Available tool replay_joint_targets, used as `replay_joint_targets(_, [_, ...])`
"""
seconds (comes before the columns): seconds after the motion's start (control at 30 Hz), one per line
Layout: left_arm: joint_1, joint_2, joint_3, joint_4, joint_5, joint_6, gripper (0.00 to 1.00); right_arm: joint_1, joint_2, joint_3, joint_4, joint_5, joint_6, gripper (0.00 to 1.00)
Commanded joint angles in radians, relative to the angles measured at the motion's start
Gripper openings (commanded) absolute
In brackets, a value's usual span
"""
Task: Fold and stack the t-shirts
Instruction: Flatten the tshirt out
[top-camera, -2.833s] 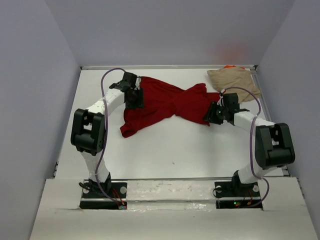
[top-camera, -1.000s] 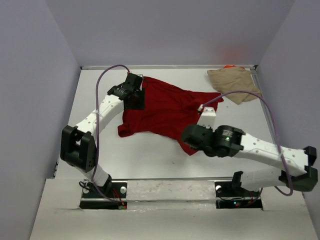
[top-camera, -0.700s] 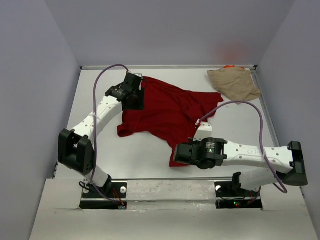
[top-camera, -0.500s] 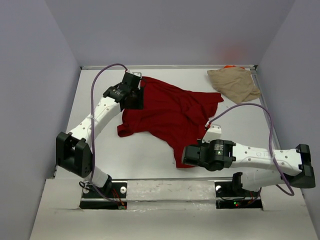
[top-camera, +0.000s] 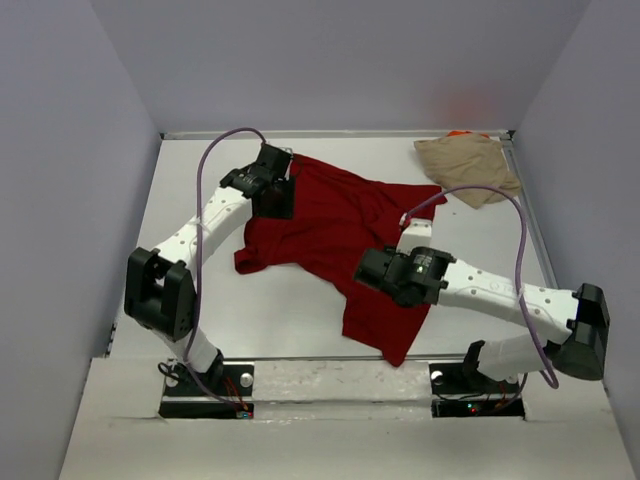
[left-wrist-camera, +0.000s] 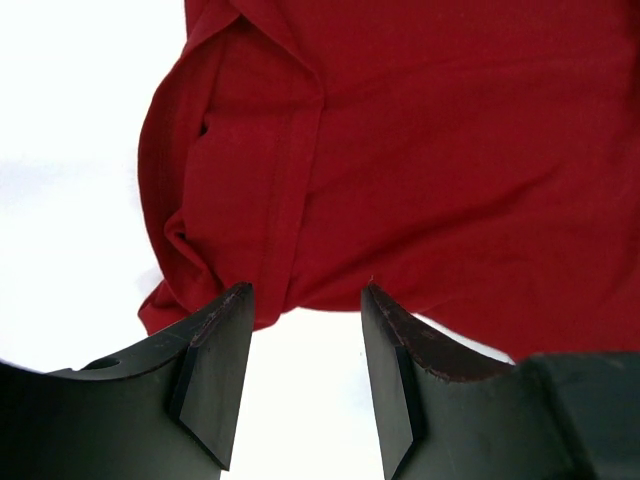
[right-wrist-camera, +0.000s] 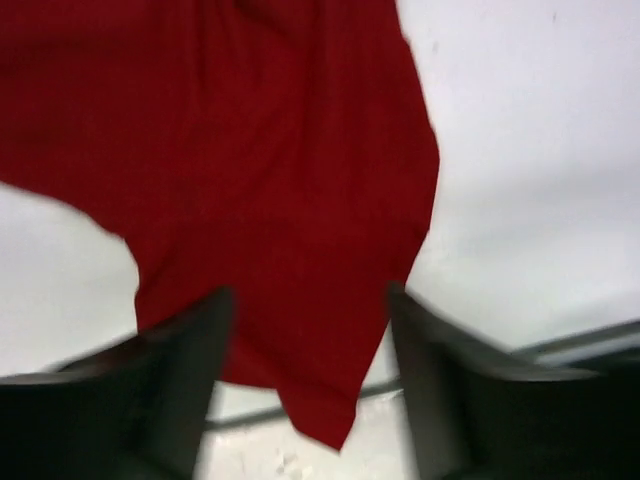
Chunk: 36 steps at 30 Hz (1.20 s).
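The dark red t-shirt (top-camera: 340, 225) lies spread across the table, one long corner trailing to the near edge (top-camera: 398, 350). My left gripper (top-camera: 278, 195) hovers at its far left part. In the left wrist view this gripper (left-wrist-camera: 305, 292) is open, with bare white table between the fingers and the red shirt (left-wrist-camera: 450, 150) just beyond the tips. My right gripper (top-camera: 372, 272) hangs over the shirt's near half. In the blurred right wrist view it (right-wrist-camera: 308, 292) stands partly open above the red cloth (right-wrist-camera: 270, 180), gripping nothing. The tan t-shirt (top-camera: 465, 165) lies crumpled at the far right, with an orange sliver (top-camera: 460, 133) behind it.
Grey walls (top-camera: 80, 200) close in the white table (top-camera: 300, 310) on three sides. A metal rail (top-camera: 330, 365) runs along the near edge by the arm bases. The right arm's purple cable (top-camera: 480, 195) arcs over the table's right side.
My right gripper dragged a corner of the red shirt toward the near edge, then opened and let it go. The cloth now lies stretched out. The left gripper rose a little.
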Motion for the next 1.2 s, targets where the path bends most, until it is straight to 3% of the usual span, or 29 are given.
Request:
replay_joint_targets(0.0, [-0.005,0.063,0.112,0.006,0.011,0.021,0.57,-0.347,-0.058,-0.010,0.462,-0.071,-0.555,0.37])
replay_joint_targets(0.03, [-0.005,0.081,0.132,0.008,0.017,0.027,0.57,-0.414,-0.055,-0.016,0.544,-0.132,-0.705,0.06])
replay_joint_targets(0.07, [-0.007,0.104,0.155,0.005,0.018,0.027,0.57,-0.481,-0.020,-0.013,0.606,-0.251,-0.760,0.00])
replay_joint_targets(0.1, [-0.005,0.155,0.217,-0.006,0.015,0.027,0.57,-0.588,0.017,0.002,0.688,-0.306,-0.803,0.00])
replay_joint_targets(0.27, [0.018,0.368,0.431,-0.044,0.051,0.032,0.50,-0.771,0.349,0.237,0.749,-0.560,-0.998,0.00])
replay_joint_targets(0.37, [0.053,0.491,0.587,-0.098,0.122,0.024,0.31,-0.844,0.517,0.378,0.778,-0.715,-1.009,0.00])
replay_joint_targets(0.4, [0.064,0.503,0.587,-0.086,0.167,0.012,0.20,-0.853,0.587,0.450,0.777,-0.743,-1.018,0.00])
replay_joint_targets(0.47, [0.104,0.535,0.595,-0.069,0.218,-0.005,0.13,-0.878,0.653,0.527,0.738,-0.807,-1.033,0.00])
replay_joint_targets(0.53, [0.122,0.559,0.615,-0.071,0.235,-0.007,0.00,-0.893,0.715,0.615,0.708,-0.817,-1.038,0.00])
replay_joint_targets(0.63, [0.154,0.608,0.688,-0.107,0.240,-0.005,0.00,-0.921,0.805,0.766,0.669,-0.852,-1.047,0.00])
replay_joint_targets(0.9, [0.176,0.713,0.915,-0.193,0.235,0.001,0.01,-1.062,0.960,0.975,0.574,-1.013,-1.044,0.00])
replay_joint_targets(1.17, [0.197,0.789,0.952,-0.178,0.289,0.002,0.29,-1.073,0.913,0.926,0.612,-1.122,-1.062,0.00])
